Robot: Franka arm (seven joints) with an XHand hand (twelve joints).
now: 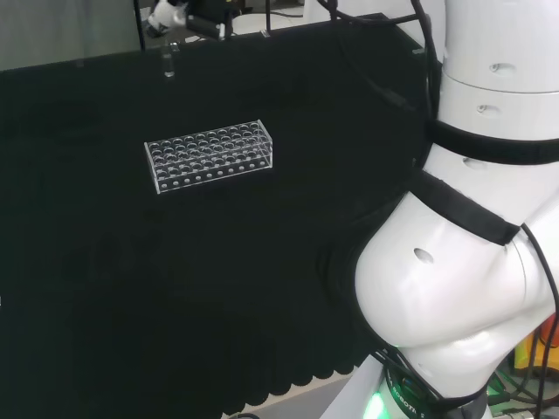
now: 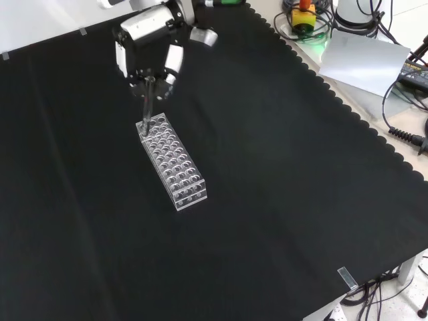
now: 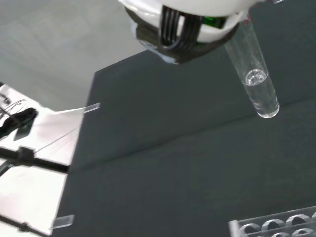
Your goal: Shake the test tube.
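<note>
A clear test tube hangs upright from the hand, whose fingers are curled round its top. In the front view the tube's lower end is just above the far end of a clear plastic rack lying on the black cloth. In the head view the hand is at the top left with the tube below it, well beyond the rack. In the wrist view the tube holds a little clear liquid at its rounded bottom, a blurred white part of the hand sits beside it, and a corner of the rack is visible.
The arm's white links fill the right of the head view. In the front view, beyond the cloth's scalloped edge at the top right, lie a grey sheet, cables and a yellow box with a red button.
</note>
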